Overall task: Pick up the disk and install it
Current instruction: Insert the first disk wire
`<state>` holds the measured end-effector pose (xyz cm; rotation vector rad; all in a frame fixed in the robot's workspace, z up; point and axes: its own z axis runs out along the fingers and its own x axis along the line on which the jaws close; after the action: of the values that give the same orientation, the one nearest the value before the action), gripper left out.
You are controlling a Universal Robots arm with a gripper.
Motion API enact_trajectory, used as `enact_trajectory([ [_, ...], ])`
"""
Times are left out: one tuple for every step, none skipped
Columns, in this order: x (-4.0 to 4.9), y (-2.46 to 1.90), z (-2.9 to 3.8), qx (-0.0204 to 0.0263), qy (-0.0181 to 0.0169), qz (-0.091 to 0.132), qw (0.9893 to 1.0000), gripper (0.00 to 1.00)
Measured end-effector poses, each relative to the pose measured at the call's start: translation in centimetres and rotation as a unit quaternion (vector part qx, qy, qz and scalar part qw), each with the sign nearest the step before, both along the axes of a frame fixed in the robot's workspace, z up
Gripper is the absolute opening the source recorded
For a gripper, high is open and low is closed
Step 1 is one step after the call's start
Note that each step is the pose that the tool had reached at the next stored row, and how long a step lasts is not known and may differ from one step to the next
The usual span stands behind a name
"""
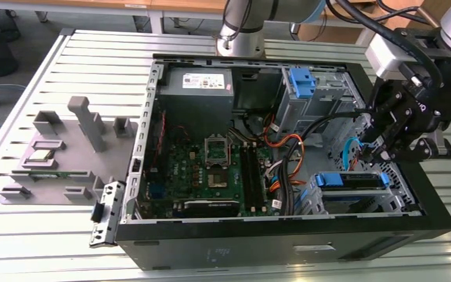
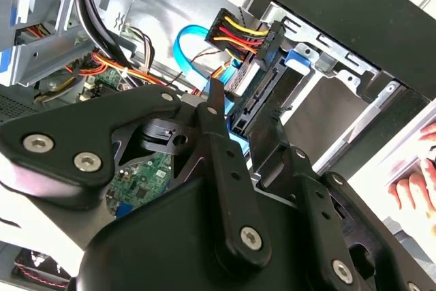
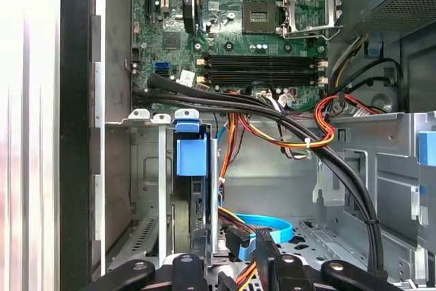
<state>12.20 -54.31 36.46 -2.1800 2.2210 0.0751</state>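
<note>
One flat disk (image 1: 351,180) (blue plastic-edged)

Robotics lab or workshop: a slotted aluminium tabletop (image 1: 92,53) carries an open computer case (image 1: 288,247), a grey parts fixture (image 1: 61,153) and the robot arm's base (image 1: 239,35).

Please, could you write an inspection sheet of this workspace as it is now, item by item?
Surface: slatted metal table carrying the open computer case.
Job's things: disk, with its blue bracket, sits in a drive bay of the case.
Clutter: grey parts tray at the exterior view's left.
Grippers: tool open, close to the disk, holding nothing.
Cables: black bundle, orange wires and blue cable inside the case.
Surroundings: a person's hand beyond the case.
</note>
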Motion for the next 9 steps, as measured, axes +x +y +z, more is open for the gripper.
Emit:
enact_trajectory([
  [0.0,0.0,-0.01,0.0,0.0,0.0,1.0,0.42],
  [0.0,0.0,-0.01,0.0,0.0,0.0,1.0,0.42],
  [0.0,0.0,-0.02,0.0,0.0,0.0,1.0,0.42],
  [0.0,0.0,-0.09,0.0002,0.0,0.0,1.0,0.42],
  [0.0,0.0,-0.18,0.0002,0.0,0.0,1.0,0.42],
  [0.0,0.0,-0.2,0.0,0.0,0.0,1.0,0.42],
  [0.0,0.0,-0.2,-0.0002,0.0,0.0,1.0,0.42],
  [0.0,0.0,-0.2,-0.0002,0.0,0.0,1.0,0.42],
  [0.0,0.0,-0.2,-0.0003,0.0,0.0,1.0,0.42],
])
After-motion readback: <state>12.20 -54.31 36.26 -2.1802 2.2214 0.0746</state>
